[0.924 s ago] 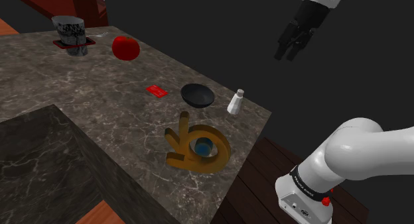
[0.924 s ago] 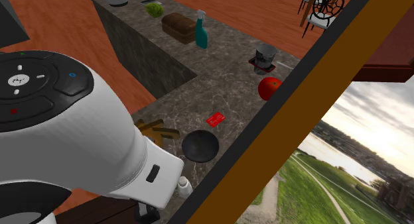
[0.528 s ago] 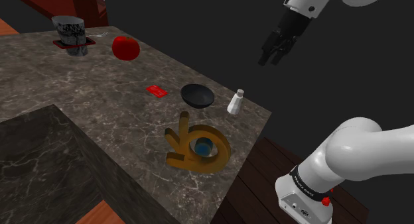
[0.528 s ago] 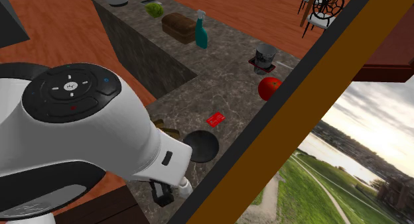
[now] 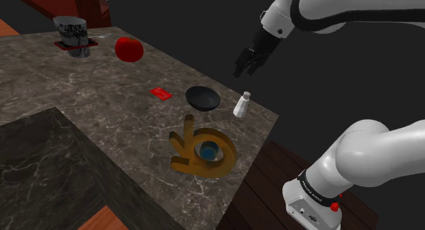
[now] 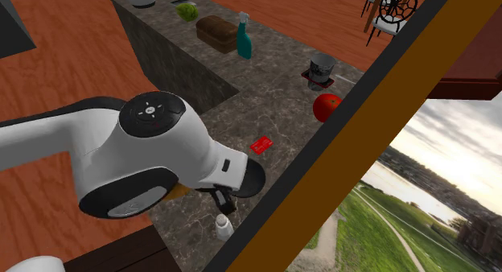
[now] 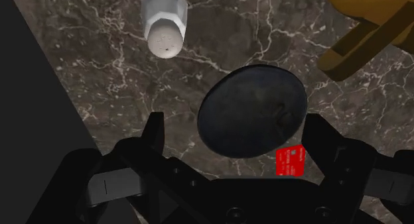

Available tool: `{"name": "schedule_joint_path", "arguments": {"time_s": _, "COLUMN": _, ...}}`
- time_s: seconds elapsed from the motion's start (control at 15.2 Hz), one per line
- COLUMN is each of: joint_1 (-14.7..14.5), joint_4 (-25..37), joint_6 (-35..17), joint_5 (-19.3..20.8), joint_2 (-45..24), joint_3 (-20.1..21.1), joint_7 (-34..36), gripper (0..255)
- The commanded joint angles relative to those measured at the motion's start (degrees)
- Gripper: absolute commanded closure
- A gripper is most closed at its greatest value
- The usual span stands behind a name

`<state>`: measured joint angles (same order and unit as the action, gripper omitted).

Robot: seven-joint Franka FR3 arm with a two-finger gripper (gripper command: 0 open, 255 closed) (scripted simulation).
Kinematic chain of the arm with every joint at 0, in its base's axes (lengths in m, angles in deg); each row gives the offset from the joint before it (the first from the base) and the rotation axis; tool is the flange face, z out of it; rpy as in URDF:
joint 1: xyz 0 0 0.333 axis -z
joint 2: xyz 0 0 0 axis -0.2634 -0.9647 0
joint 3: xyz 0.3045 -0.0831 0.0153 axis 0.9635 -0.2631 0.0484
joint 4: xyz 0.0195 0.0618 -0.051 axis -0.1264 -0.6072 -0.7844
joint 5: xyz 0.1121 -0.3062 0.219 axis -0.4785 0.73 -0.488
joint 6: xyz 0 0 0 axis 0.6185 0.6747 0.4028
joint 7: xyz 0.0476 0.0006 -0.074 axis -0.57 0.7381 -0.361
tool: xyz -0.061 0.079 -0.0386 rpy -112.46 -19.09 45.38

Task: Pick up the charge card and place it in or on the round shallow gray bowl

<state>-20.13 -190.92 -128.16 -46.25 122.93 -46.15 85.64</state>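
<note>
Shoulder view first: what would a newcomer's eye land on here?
The white arm's black gripper, fingers apart, hangs high above the marble counter, with a white shaker off to one side. On the counter, a small red card lies flat beside a dark shallow bowl, not touching it. A golden hand-shaped ornament sits nearer the camera, and a red fruit farther back.

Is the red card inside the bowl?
No, the card lies flat on the counter beside the bowl.
</note>
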Motion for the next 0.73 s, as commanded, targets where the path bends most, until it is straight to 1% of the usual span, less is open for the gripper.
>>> {"name": "schedule_joint_path", "arguments": {"time_s": 0.0, "joint_1": -0.55, "joint_4": -0.94, "joint_6": -5.84, "joint_5": -0.34, "joint_2": -2.85, "joint_3": 1.18, "joint_7": -0.1, "gripper": 0}}
{"name": "schedule_joint_path", "arguments": {"time_s": 0.4, "joint_1": -1.56, "joint_4": -0.04, "joint_6": -21.17, "joint_5": 0.08, "joint_2": -13.68, "joint_3": 5.32, "joint_7": 1.0, "gripper": 0}}
{"name": "schedule_joint_path", "arguments": {"time_s": 0.66, "joint_1": -1.31, "joint_4": 2.46, "joint_6": -30.41, "joint_5": 2.66, "joint_2": -21.93, "joint_3": 8.27, "joint_7": 3.08, "gripper": 0}}
